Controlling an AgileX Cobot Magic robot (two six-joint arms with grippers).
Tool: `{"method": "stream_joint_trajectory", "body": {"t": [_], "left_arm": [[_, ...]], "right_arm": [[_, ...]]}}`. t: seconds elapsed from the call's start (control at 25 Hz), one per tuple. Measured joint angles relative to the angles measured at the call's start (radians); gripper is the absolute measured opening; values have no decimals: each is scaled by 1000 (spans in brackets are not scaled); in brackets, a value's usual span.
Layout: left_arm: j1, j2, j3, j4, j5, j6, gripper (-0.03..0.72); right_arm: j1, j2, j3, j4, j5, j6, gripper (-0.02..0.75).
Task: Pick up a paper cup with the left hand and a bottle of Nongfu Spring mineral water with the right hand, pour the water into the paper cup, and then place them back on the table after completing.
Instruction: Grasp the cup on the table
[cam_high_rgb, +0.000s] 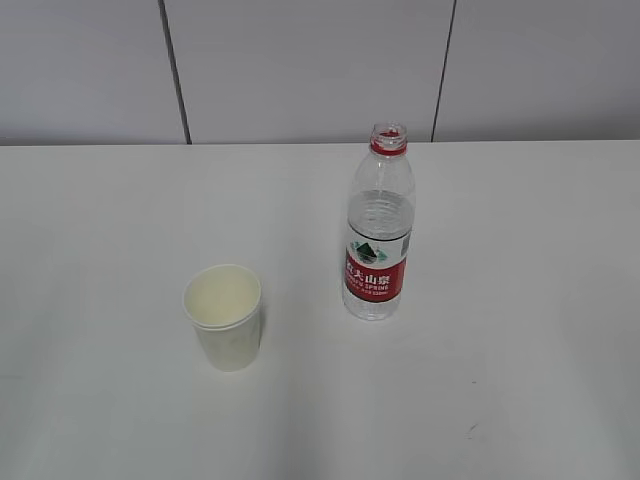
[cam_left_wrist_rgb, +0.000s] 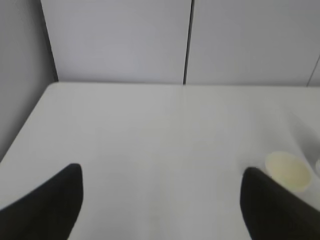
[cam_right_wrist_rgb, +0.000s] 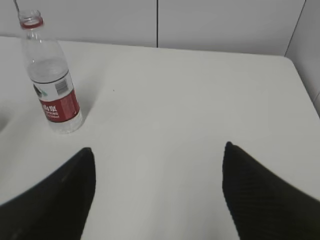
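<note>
A pale yellow paper cup (cam_high_rgb: 225, 316) stands upright on the white table (cam_high_rgb: 100, 250), left of centre. An uncapped Nongfu Spring bottle (cam_high_rgb: 378, 230) with a red label stands upright to its right, with water in it. Neither gripper shows in the exterior view. My left gripper (cam_left_wrist_rgb: 162, 175) is open and empty over bare table; the cup (cam_left_wrist_rgb: 287, 171) sits just beyond its right finger. My right gripper (cam_right_wrist_rgb: 157, 152) is open and empty; the bottle (cam_right_wrist_rgb: 51, 77) stands ahead at the far left.
A grey panelled wall (cam_high_rgb: 300, 60) runs behind the table's far edge. The table's left edge shows in the left wrist view (cam_left_wrist_rgb: 25, 130), its right edge in the right wrist view (cam_right_wrist_rgb: 302, 85).
</note>
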Motion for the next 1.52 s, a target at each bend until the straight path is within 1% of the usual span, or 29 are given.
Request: {"method": "stream_joint_trajectory", "body": {"t": [0.2, 0.4, 0.52, 0.72, 0.84, 0.96, 1.04, 1.28, 1.52], "left_arm": [[0, 17, 56, -1, -198, 4, 587], [0, 67, 158, -10, -347, 4, 586], [0, 96, 201, -34, -449, 4, 576], [0, 167, 248, -54, -604, 4, 565], [-1, 222, 254, -26, -694, 6, 565], [-17, 294, 254, 28, -769, 7, 565], [-36, 351, 254, 43, -801, 7, 565], [-82, 526, 258, 48, -954, 7, 565], [-140, 711, 305, 43, -1136, 7, 564]], "right_arm": [[0, 87, 46, 0, -129, -34, 587], [0, 155, 111, 0, -317, -39, 587], [0, 167, 146, 0, -414, -40, 587], [0, 189, 231, 0, -587, -40, 587], [0, 215, 267, 0, -654, -42, 587], [0, 238, 292, 0, -707, -42, 587], [0, 251, 302, 0, -733, -42, 587], [0, 298, 302, 0, -783, -42, 587], [0, 329, 302, 0, -791, -42, 587]]}}
